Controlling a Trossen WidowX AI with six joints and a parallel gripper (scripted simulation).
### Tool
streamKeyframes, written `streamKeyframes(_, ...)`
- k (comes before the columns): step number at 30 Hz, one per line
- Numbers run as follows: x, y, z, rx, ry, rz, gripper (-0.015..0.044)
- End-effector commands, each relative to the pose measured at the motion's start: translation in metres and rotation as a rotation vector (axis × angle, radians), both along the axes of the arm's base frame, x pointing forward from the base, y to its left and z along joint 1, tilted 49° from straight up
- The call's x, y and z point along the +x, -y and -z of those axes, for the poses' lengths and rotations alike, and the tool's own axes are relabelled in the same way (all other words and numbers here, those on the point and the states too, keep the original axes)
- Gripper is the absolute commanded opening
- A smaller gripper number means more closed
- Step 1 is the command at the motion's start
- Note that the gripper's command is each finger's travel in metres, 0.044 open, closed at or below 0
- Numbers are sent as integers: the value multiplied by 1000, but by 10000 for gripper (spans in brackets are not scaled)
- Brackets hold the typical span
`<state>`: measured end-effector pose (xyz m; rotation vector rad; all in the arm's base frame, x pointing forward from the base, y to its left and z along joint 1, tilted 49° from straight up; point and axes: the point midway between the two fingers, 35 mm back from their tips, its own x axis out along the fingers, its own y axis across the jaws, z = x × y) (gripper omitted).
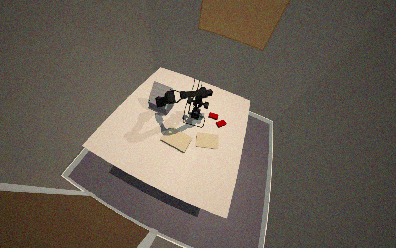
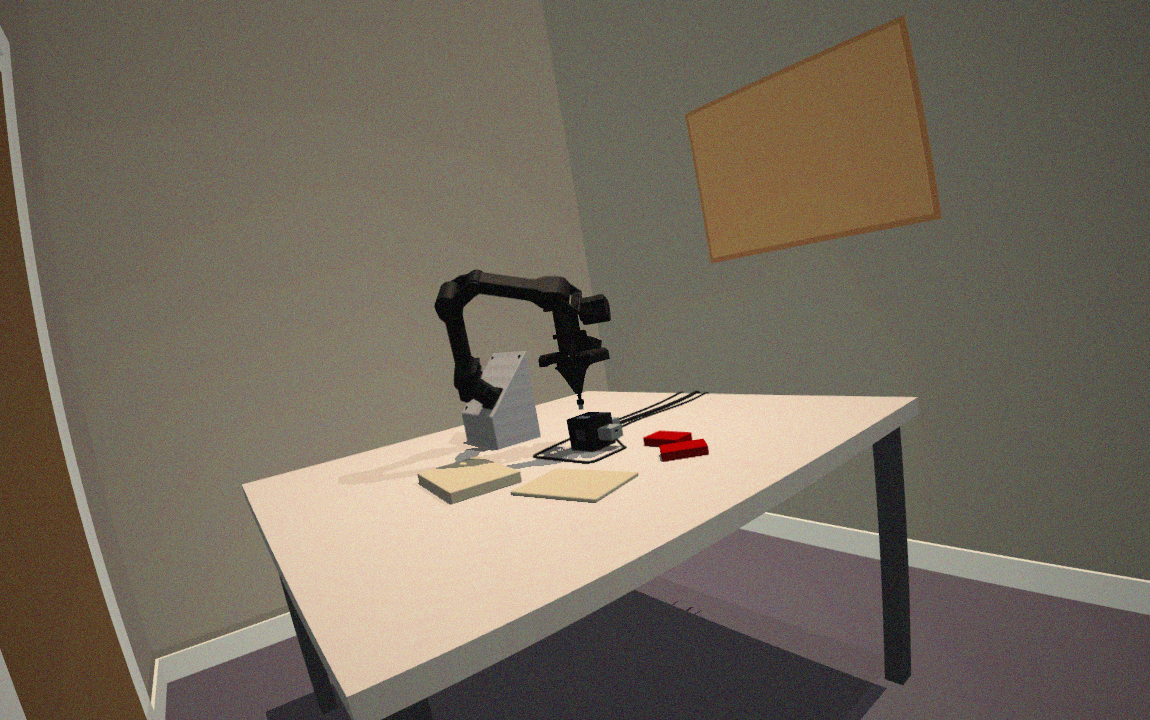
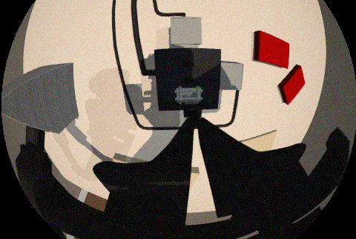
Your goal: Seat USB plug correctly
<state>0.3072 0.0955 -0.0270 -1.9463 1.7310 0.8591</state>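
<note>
The black power cube (image 1: 195, 114) (image 2: 587, 435) (image 3: 171, 99) stands on the table. A pale grey framed shape (image 3: 188, 95) on its top looks like the socket. My gripper (image 2: 579, 396) (image 3: 194, 122) points down, shut on the small dark USB plug (image 2: 580, 405) (image 3: 192, 113). In the exterior view the plug hangs just above the cube with a visible gap, its pale end down. In the wrist view its dark body shows at the fingertips, over the cube's near edge. Its way round cannot be told. The arm hides the fingertips in the top view.
Grey blocks (image 3: 185, 31) (image 3: 232, 76) sit against two cube sides, with black cables (image 3: 114, 27) running back and looping around. Two red blocks (image 1: 213, 115) (image 1: 221, 123) lie to the right. Two cream slabs (image 1: 176, 141) (image 1: 207, 141) lie in front. The grey arm base (image 2: 505, 425) stands left.
</note>
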Motion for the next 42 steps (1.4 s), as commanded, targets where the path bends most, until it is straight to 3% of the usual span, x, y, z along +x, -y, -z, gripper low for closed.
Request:
streamKeyframes(1,0,1,1,0,0,0,0)
streamKeyframes(42,0,4,5,0,-2,-2,0)
